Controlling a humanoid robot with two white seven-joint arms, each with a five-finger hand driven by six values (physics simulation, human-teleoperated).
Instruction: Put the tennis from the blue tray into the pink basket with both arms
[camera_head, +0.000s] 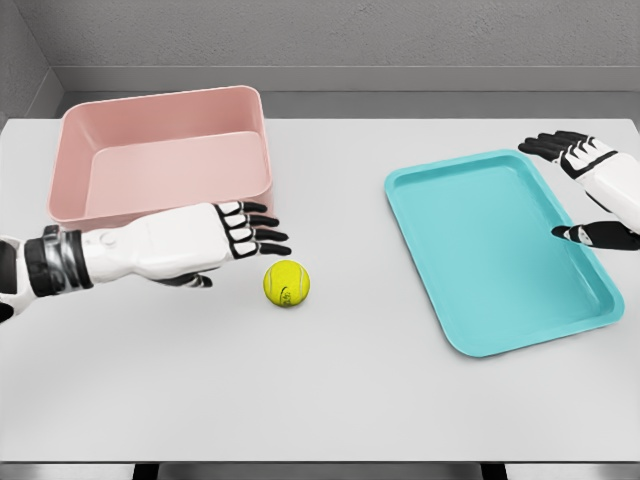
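A yellow tennis ball (287, 283) lies on the white table between the pink basket (160, 150) and the blue tray (500, 250). My left hand (250, 230) hovers just up and left of the ball, fingers stretched out flat toward the right, holding nothing. The basket sits at the back left, nothing inside it. My right hand (585, 190) is at the tray's far right edge, fingers spread and thumb pointing in over the tray, holding nothing. Nothing lies in the tray.
The white table (330, 400) stretches wide in front of the ball. A grey wall runs behind the table's back edge.
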